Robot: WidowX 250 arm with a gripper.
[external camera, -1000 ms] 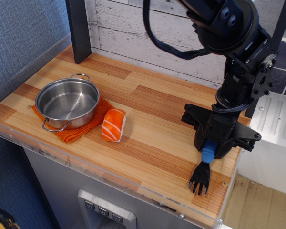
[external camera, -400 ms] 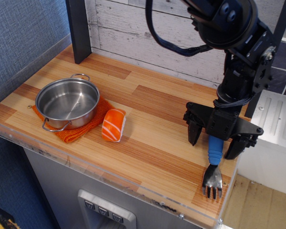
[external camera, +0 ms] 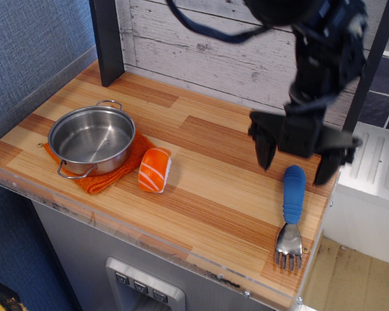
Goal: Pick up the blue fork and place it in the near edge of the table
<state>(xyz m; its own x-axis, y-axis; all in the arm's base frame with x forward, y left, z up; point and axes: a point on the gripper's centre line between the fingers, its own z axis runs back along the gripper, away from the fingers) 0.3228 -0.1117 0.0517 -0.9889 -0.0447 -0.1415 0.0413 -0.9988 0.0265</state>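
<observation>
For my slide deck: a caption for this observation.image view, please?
Open claw above the blue fork lying at the table's near edge.

the scene is evenly and brightly lit, with soft light cast from above. the gripper [external camera: 295, 153] and the arm above it are smeared by motion blur. the table [external camera: 201, 168] is rendered sharp, and only faint shadows are thrown on it. soft glare is caught inside the steel pot [external camera: 93, 139] and on the acrylic rim.
</observation>
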